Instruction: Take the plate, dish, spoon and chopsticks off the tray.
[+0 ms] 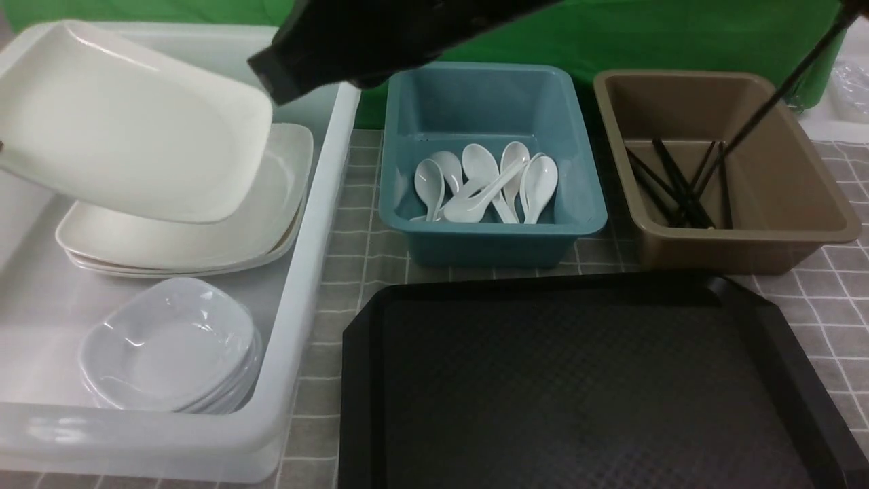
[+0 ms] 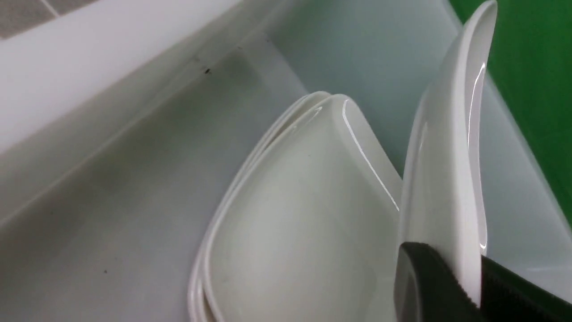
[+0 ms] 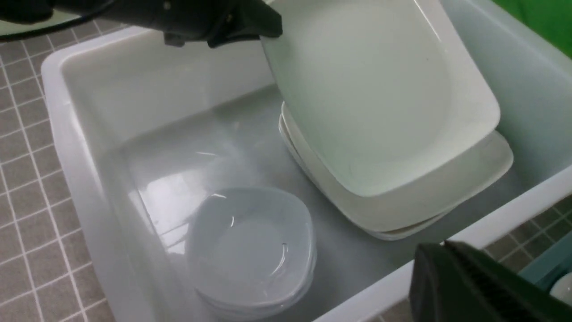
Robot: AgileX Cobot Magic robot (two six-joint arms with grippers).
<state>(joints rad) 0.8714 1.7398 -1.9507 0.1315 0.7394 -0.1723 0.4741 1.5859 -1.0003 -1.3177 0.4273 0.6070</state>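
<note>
In the front view, the plate (image 1: 136,122) hangs tilted above a stack of similar white plates (image 1: 197,238) in the white bin (image 1: 316,244). Its left end runs out of the picture, where the left gripper is hardly in view. The small dishes (image 1: 170,346) sit in a pile in the same bin, nearer the camera than the stack. The blue bin (image 1: 492,248) holds the white spoons (image 1: 475,183), and the brown bin (image 1: 747,248) beside it holds the black chopsticks (image 1: 679,183). Which spoon or pair is the task's own cannot be told. The tray (image 1: 577,394) lies bare in front of these two bins on the worktop (image 1: 343,231). The right arm (image 1: 366,41) reaches across the top of the picture, its gripper (image 1: 275,71) over the white bin's side, just beside the plate.

In the left wrist view, the left gripper (image 2: 447,284) is closed on the edge of the plate, which stands out from between its fingertips, seen nearly edge-on. The stacked plates lie beyond it on the bin floor.

In the right wrist view, the right gripper (image 3: 451,250) is closed with nothing in it, apart from the plate. Across the bin, the left gripper pinches the plate near a corner, with the rest of the plate reaching over the stack.
</note>
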